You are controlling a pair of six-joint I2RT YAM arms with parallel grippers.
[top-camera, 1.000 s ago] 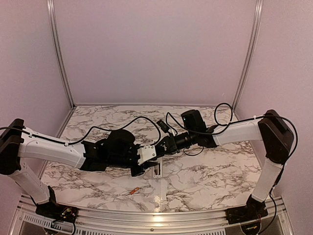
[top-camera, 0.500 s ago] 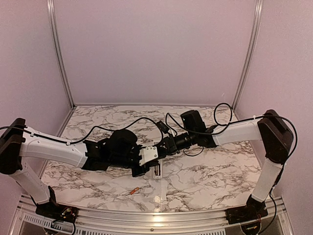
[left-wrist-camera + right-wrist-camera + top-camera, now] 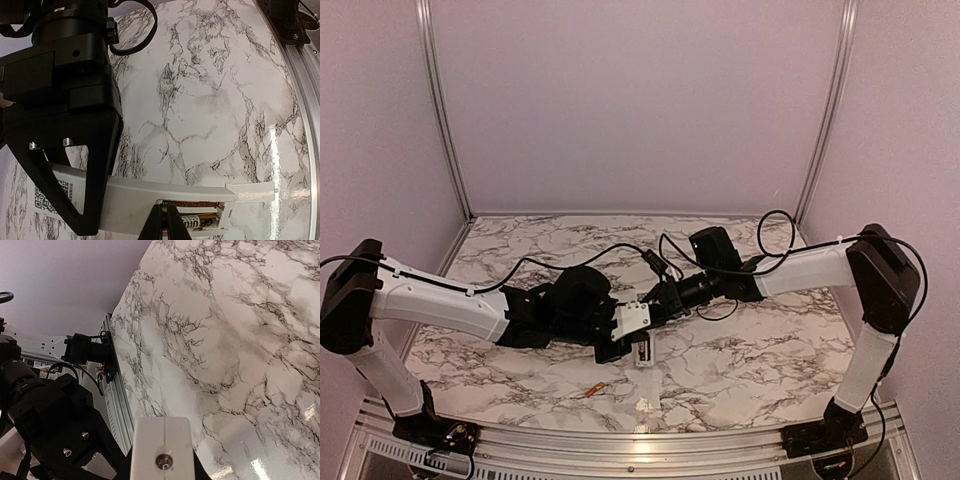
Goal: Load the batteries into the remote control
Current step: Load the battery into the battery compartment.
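My right gripper [image 3: 654, 303] is shut on the remote control [image 3: 642, 350], holding the white bar above the middle of the table. In the left wrist view the remote control [image 3: 150, 195] lies crosswise with the right gripper's black fingers [image 3: 97, 165] clamped over its left part. Its battery bay is uncovered, and one of the batteries [image 3: 202, 220] lies inside. My left gripper [image 3: 163, 222] is shut, its tips at that battery's left end. A second battery [image 3: 590, 390] lies loose on the marble near the front edge. The right wrist view shows the remote control's end face [image 3: 162, 445].
An aluminium rail [image 3: 640, 440] runs along the table's near edge, and pale walls close in the back and both sides. Black cables [image 3: 775, 225] loop over the right arm. The left arm's black body [image 3: 45, 410] fills the lower left of the right wrist view.
My left arm has reached right, bringing its gripper up against the remote, and its jaws have closed. The right arm and the loose battery have stayed put.
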